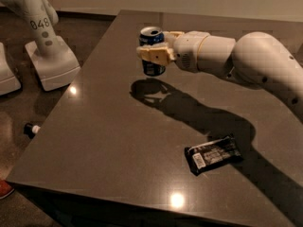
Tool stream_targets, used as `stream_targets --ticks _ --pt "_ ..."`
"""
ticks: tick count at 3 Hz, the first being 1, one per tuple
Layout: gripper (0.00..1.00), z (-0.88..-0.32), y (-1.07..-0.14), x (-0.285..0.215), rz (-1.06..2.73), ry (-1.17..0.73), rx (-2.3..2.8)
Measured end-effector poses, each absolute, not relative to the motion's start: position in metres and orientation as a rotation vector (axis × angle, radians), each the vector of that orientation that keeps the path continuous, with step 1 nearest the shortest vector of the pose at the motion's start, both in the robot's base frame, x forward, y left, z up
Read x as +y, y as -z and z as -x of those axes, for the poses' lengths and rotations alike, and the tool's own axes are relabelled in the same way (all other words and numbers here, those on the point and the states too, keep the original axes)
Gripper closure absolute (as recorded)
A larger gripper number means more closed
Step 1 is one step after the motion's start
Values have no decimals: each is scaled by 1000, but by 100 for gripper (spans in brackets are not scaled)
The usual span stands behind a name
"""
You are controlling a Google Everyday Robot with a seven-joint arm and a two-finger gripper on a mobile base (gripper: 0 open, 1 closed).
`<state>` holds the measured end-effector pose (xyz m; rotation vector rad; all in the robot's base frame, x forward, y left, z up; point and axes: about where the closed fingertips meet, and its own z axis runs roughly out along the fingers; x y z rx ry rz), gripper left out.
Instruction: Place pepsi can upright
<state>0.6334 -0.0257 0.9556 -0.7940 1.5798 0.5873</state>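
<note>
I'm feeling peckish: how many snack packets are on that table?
1: the packet lies front right on the table; the arm may hide others. The gripper, farther back, grips the can.

Dim, warm light from overhead falls on the dark glossy table (94, 141) and leaves two small glare spots on it, one at centre left and one near the bottom edge. In the upper centre of the frame, the gripper (156, 51) is clasped round the pepsi can (151, 34). With the pale arm (255, 60), it casts a heavy shadow sweeping to the lower right. The can's silver top glints. The floor (14, 126) at left lies murky.
</note>
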Motion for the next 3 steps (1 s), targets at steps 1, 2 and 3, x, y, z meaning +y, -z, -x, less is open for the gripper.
stream_targets --ticks 1,2,3 --pt "100 -634 -949 -35 838 -515 1523" --pt "100 -636 -941 -42 833 -485 1516" --pt "100 -642 -930 -52 761 -498 1532"
